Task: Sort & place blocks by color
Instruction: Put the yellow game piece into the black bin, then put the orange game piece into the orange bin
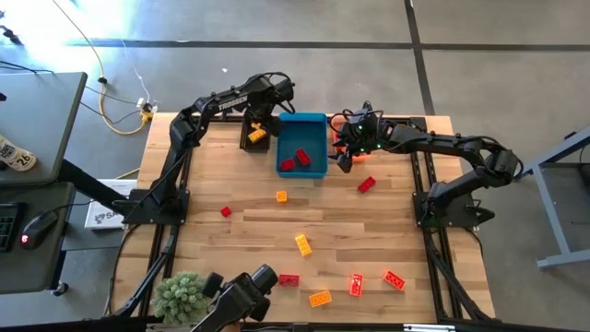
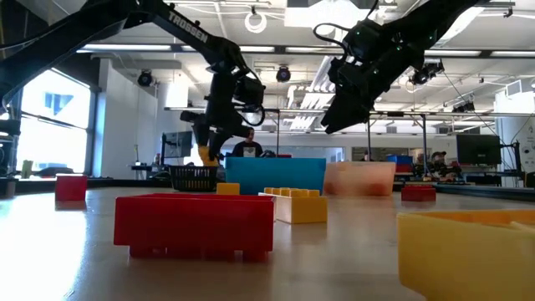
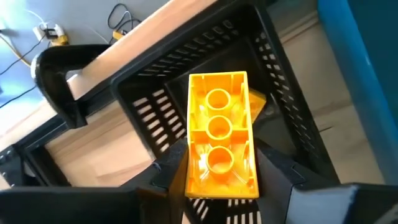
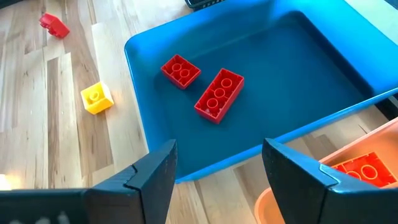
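My left gripper (image 3: 219, 174) reaches steeply down over the black bin (image 1: 249, 140) at the table's far side, shut on a yellow block (image 3: 219, 124). A second yellow piece (image 3: 260, 102) lies in the bin beneath it. The blue bin (image 4: 298, 81) beside it has two red blocks (image 4: 219, 95) lying on its floor. My right gripper (image 4: 217, 168) stands open above the blue bin's right rim, nothing between its fingers. An orange bin (image 4: 379, 140) beneath that arm has a block (image 4: 357, 168) lying in it. My left gripper pinches the yellow block's two long sides near one end (image 3: 221, 183) between its two fingers (image 3: 163, 179). The fingers come from above, pointing steeply down. The block's hollow underside faces the wrist camera. It hangs clear above the black bin's floor (image 3: 155, 106).
Loose blocks lie over the table's middle and near part: red (image 1: 367, 184), yellow (image 1: 282, 195), red (image 1: 225, 211), yellow (image 1: 302, 244), and several red and orange ones (image 1: 320, 298) near the front edge. A small green plant (image 1: 181, 295) stands at the near left corner.
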